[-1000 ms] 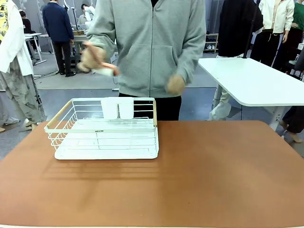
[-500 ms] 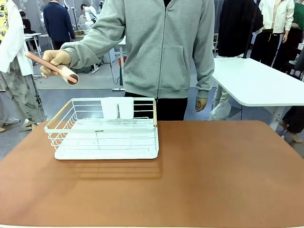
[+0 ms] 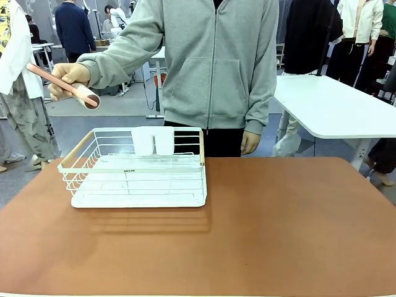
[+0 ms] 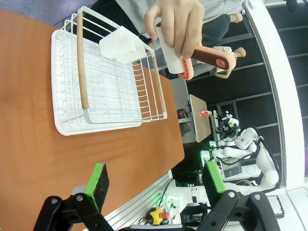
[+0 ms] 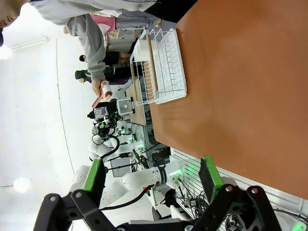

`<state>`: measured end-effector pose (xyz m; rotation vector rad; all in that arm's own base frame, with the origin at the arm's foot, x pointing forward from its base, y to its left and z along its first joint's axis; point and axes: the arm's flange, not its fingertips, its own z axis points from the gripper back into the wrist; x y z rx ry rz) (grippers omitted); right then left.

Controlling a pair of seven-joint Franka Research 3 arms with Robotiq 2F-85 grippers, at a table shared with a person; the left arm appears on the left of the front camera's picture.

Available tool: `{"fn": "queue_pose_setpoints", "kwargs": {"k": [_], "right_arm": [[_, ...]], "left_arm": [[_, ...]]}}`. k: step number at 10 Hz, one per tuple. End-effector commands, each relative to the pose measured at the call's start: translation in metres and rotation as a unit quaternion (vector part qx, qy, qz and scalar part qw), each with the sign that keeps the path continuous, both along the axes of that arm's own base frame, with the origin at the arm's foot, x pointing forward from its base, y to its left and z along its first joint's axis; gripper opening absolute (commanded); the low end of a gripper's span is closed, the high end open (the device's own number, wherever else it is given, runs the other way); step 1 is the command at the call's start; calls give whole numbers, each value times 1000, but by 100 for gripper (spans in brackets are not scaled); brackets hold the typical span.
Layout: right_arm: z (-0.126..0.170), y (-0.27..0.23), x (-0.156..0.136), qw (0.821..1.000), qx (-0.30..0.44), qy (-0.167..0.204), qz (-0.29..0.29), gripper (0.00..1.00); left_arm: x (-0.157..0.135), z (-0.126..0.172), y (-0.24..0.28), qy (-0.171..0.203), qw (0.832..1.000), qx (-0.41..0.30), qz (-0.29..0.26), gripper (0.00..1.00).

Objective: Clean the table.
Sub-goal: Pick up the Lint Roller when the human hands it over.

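Observation:
The reddish-brown table (image 3: 278, 223) spreads across the front view with no arm over it. A person in a grey hoodie stands at its far side. One hand holds a lint roller (image 3: 86, 97) with a pink handle out above the left end of a white wire rack (image 3: 133, 166). In the left wrist view my left gripper (image 4: 155, 180) stands open and empty, high over the table (image 4: 29, 144), with the rack (image 4: 72, 130) and the roller (image 4: 211, 55) farther off. My right gripper (image 5: 150, 177) is open and empty too, well back from the table (image 5: 240, 86) and rack (image 5: 168, 89).
A white two-cup holder (image 3: 153, 141) hangs on the rack's far wall. A smaller white-topped table (image 3: 334, 105) stands beyond the right far corner. Other people move about in the background.
The person's hand swung the roller from in front of the chest out to the left, above the rack's left end. The other hand dropped to the side. Nothing on the table moved.

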<state>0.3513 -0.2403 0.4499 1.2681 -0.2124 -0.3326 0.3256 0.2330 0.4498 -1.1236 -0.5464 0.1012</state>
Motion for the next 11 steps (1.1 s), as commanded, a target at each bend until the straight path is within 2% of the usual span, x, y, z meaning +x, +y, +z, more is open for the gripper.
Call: {"fn": "queue_pose_setpoints", "kwargs": {"k": [1, 2, 3, 5, 8, 11], "right_arm": [[2, 3, -4, 1000, 4, -5, 1, 100], [2, 3, -4, 1000, 4, -5, 1, 100], [2, 3, -4, 1000, 4, -5, 1, 100], [2, 3, -4, 1000, 4, -5, 1, 100], [2, 3, -4, 1000, 4, -5, 1, 100], [2, 3, -4, 1000, 4, -5, 1, 100]], "left_arm": [[6, 10, -4, 22, 999, -24, 4, 100], [11, 15, -8, 33, 999, -4, 32, 100], [17, 19, -14, 55, 994, 31, 84, 100], [19, 52, -20, 77, 992, 19, 99, 100], [23, 101, -36, 152, 972, 52, 172, 100], [33, 125, -60, 187, 956, 52, 220, 100]]}}
